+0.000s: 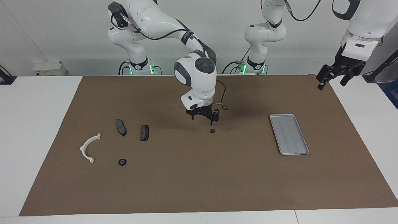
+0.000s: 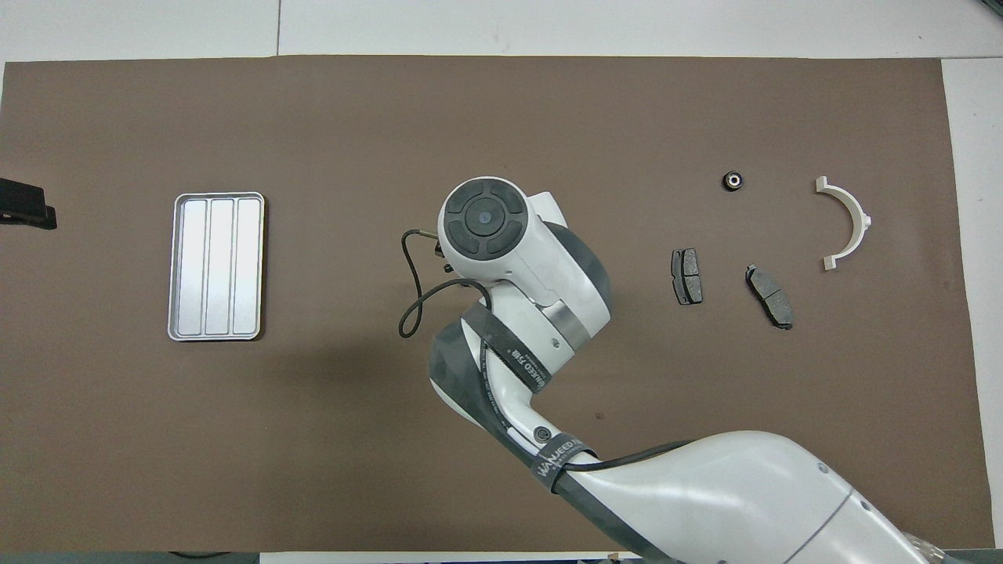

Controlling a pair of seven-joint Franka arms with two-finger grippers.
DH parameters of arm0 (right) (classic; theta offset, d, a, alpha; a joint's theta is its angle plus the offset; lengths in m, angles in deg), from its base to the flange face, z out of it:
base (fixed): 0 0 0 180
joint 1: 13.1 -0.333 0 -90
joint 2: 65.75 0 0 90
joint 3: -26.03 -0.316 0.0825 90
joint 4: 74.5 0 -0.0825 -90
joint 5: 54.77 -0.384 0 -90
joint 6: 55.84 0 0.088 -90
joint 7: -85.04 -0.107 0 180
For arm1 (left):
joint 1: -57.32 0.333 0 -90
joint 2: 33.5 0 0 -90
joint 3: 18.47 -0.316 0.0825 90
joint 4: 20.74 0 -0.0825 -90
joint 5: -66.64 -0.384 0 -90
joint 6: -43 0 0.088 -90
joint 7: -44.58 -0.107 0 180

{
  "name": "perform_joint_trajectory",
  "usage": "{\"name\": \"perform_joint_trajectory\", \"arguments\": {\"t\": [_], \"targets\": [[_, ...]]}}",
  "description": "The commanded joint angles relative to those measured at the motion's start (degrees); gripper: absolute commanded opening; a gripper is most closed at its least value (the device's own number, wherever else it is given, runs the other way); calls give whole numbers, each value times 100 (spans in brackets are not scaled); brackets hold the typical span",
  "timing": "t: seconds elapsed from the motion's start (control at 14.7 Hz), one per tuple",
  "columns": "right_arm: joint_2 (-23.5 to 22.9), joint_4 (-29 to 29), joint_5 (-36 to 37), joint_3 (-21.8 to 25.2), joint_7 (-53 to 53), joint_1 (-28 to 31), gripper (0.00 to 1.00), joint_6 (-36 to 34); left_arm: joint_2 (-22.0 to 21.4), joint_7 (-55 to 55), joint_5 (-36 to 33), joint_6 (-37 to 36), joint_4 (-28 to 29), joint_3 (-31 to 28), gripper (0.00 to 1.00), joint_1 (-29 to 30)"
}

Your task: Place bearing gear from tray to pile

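"WANJEED" is showing on the right arm (image 2: 541, 376); right gripper (image 1: 203, 115) is hovering spread wide, the bearing gear (image 1: 212, 131) at its 5 o'clock; left gripper (image 1: 337, 74) is hanging open, raised.

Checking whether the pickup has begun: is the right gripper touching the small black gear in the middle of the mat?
Apart. In the facing view the right gripper hangs above the gear, with bare mat between them.
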Motion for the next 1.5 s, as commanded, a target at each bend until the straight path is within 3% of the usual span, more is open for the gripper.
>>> {"name": "perform_joint_trajectory", "arguments": {"t": [0.0,0.41,0.75,1.16,1.43], "targets": [[-750,-790,47,18,-387,-244,100,15,-401,-156,50,-259,525,52,100,34],[-1164,-818,240,18,-379,-280,100,226,-287,-148,59,-276,288,70,100,25],[-1147,-757,275,-8,-335,-227,99,200,-173,-148,68,-566,78,70,100,25],[-1147,-572,240,-8,-317,-218,83,375,-190,-148,305,-549,183,70,100,-28],[-1138,-554,223,-8,-317,-201,61,358,-199,-148,429,-470,244,70,100,-10]]}}
